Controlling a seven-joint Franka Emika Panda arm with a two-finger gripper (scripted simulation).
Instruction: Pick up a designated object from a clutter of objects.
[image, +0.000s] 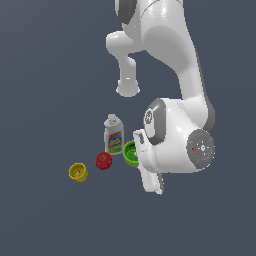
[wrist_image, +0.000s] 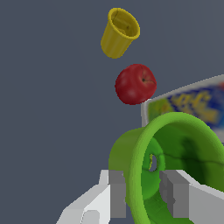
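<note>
The bright green cup (image: 129, 153) stands next to the white bottle with a blue-yellow label (image: 114, 135). In the wrist view the green cup (wrist_image: 175, 131) fills the near field, opening toward the camera. My gripper (wrist_image: 143, 194) straddles its wall, one finger outside and one inside, pressed on the rim. In the exterior view the gripper (image: 136, 151) is at the cup's side, partly hidden by the arm. The red apple-like ball (image: 103, 160) (wrist_image: 135, 84) and the yellow cup (image: 78, 172) (wrist_image: 119, 31) lie beyond. The tiny green block and the marker are out of view.
The arm's large white wrist and forearm (image: 175, 142) hang over the exterior view's right of the clutter. The bottle (wrist_image: 192, 103) is close behind the green cup. The floor is a plain dark grey.
</note>
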